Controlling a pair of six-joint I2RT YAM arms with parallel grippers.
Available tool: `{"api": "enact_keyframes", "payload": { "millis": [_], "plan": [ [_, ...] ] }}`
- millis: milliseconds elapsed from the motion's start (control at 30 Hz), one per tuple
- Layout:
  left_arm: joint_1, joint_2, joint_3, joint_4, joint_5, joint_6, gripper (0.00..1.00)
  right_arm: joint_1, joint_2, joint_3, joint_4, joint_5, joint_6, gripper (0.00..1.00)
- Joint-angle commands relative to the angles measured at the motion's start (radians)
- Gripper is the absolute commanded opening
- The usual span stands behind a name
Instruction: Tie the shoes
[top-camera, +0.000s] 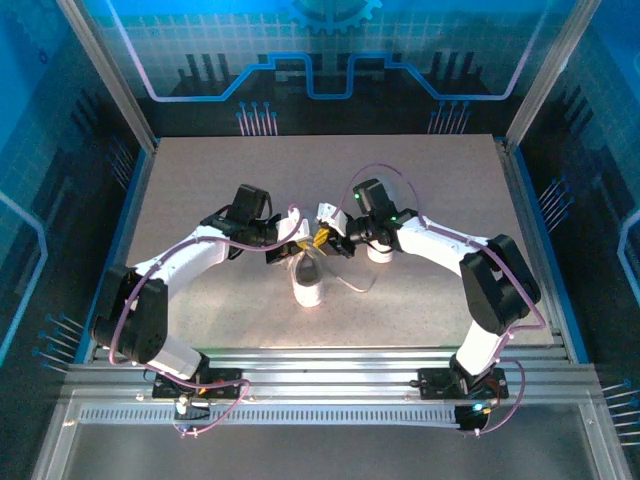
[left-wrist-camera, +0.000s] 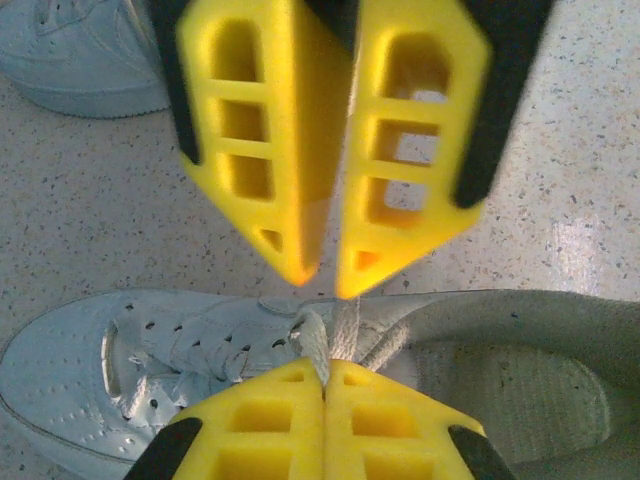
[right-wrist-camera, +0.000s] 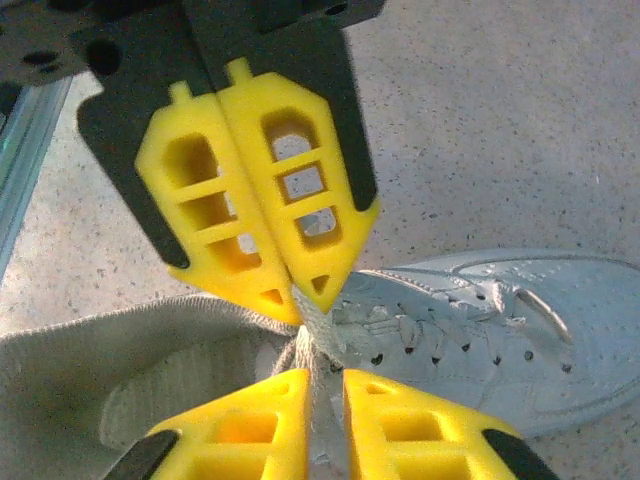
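I see the surface carrying a shoe at centre, a second shoe nearby. My left pincer is pressed together on its lace; my right pincer is at the lace too, its jaws barely parted. Laces are soft, light, slippery, I judge; best gripped close to the knot.

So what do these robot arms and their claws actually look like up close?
Both arms are white with chunky black joints. Thin lilac cables loop along the left arm and the right arm. The left gripper and the right gripper each have two bright yellow plastic fingers, wedge-shaped with window-like cut-outs, on black mounts.
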Motion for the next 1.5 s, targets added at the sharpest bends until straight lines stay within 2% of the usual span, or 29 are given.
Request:
{"api": "enact_keyframes", "payload": {
  "millis": [0,133,600,700,800,933,1067,1333,1467],
  "plan": [
    [-0.003,-0.011,0.003,0.006,0.036,0.013,0.01,0.007,-0.016,0.01,-0.004,-0.041,-0.022,0.28],
    [-0.003,-0.011,0.006,0.006,0.039,0.015,0.01,0.015,0.011,0.056,-0.061,-0.043,-0.06,0.36],
    [-0.003,-0.005,0.02,-0.007,0.047,0.023,0.01,0.032,0.098,0.169,-0.17,-0.049,-0.133,0.35],
    [-0.003,-0.003,0.02,-0.005,0.049,0.019,0.0,0.035,0.112,0.184,-0.199,-0.044,-0.144,0.27],
    [-0.003,-0.003,0.021,-0.001,0.05,0.015,0.0,0.036,0.116,0.189,-0.214,-0.025,-0.14,0.1],
    [-0.003,-0.003,0.019,0.008,0.052,0.009,0.02,0.036,0.099,0.173,-0.196,0.015,-0.104,0.0],
    [-0.001,-0.007,0.011,0.023,0.052,-0.002,0.08,0.031,0.052,0.106,-0.103,0.037,-0.052,0.0],
    [0.0,-0.019,-0.005,0.051,0.04,-0.009,0.31,0.015,-0.013,0.003,0.026,0.074,0.022,0.0],
    [0.0,-0.021,-0.007,0.052,0.032,-0.009,0.33,0.008,-0.028,-0.021,0.062,0.067,0.048,0.0]
  ]
}}
